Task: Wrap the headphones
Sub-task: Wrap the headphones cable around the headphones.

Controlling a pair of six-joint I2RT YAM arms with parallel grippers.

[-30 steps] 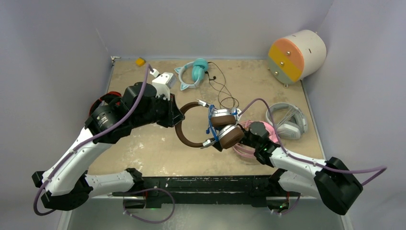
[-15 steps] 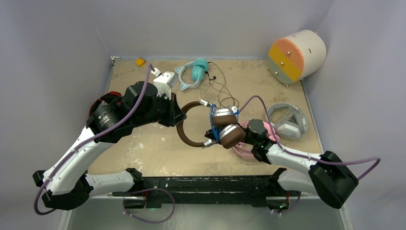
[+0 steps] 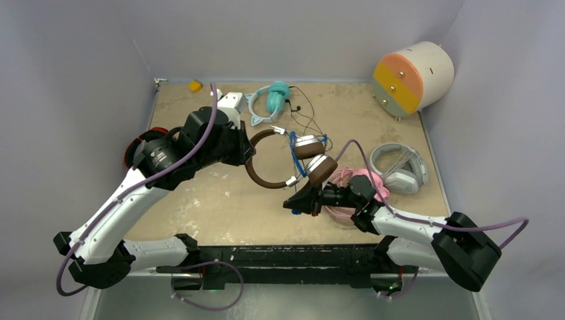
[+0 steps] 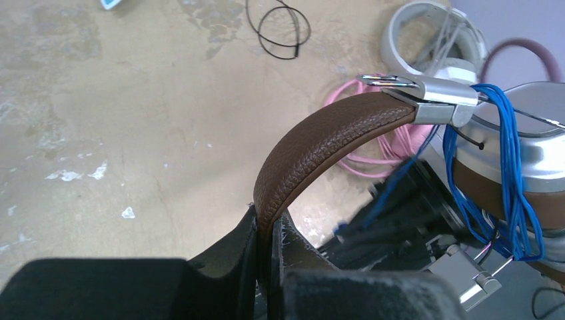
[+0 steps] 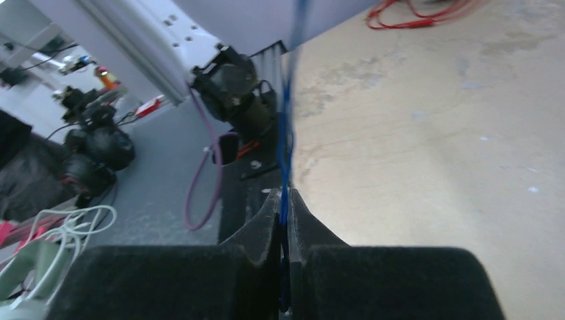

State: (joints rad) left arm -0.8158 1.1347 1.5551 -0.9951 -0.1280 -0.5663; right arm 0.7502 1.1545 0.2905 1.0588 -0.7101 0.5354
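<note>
Gripping brown headphones (image 3: pixel 256 180) by the band with left fingers (image 4: pixel 233 247), just left of pink pair (image 3: pixel 363 179); pinching blue cord (image 5: pixel 286 133) with right fingers (image 5: pixel 263 220). Best drawn taut, then wound evenly round cups (image 3: pixel 322 170)

Left arm (image 3: pixel 133 193): you had it stretched forward and inward from its base.
Left hand (image 4: pixel 270 230): you kept it clamped on the brown headband (image 4: pixel 313 140).
Right arm (image 3: pixel 406 223): you held it low, reaching leftward.
Right hand (image 5: pixel 285 207): pinched shut on the blue cord (image 5: pixel 286 153).

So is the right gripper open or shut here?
Shut on the blue cord: the right gripper has its fingers together, cord pinched between them.
</note>
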